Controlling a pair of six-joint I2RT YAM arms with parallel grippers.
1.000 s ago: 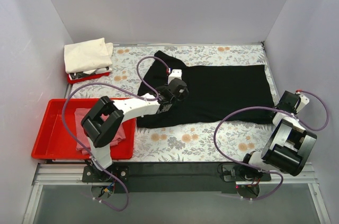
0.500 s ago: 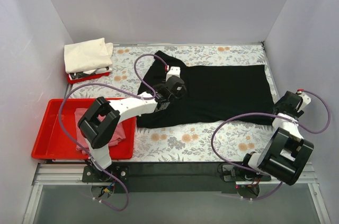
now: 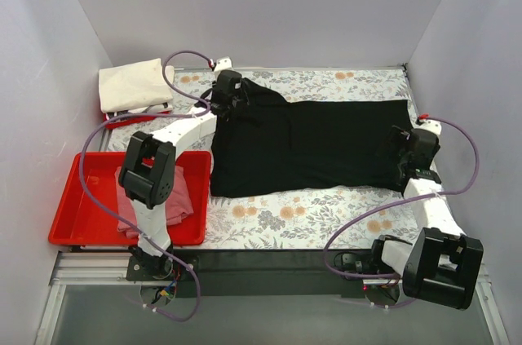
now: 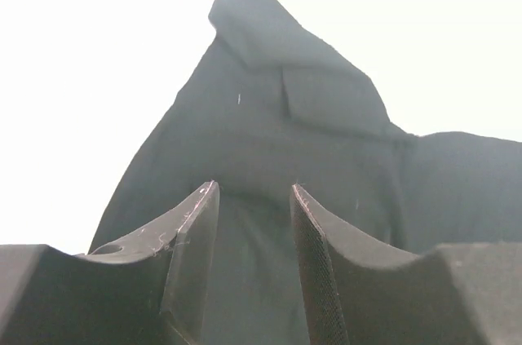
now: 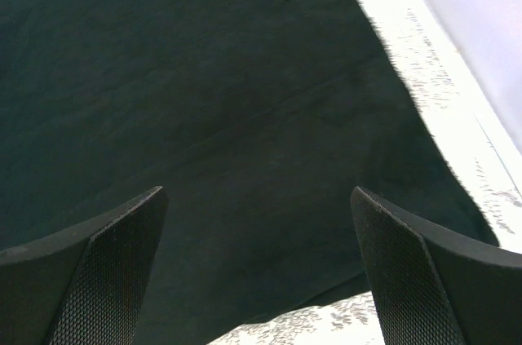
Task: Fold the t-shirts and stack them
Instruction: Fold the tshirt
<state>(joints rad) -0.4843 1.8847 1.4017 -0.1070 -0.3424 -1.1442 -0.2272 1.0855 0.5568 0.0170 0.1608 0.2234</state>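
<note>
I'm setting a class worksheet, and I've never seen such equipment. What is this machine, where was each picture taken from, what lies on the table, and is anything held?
A robot: two arms bolted side by side, each ending in a two-finger claw. The wide picture looks down from above and behind; the other two come from cameras on the wrists, each showing its own claw. On the table a black t-shirt lies spread out. A cream t-shirt sits folded far left, and a pink t-shirt lies in a red tray. The left claw is at the black shirt's left end, the right claw at its right end. Both are open; nothing is held.
</note>
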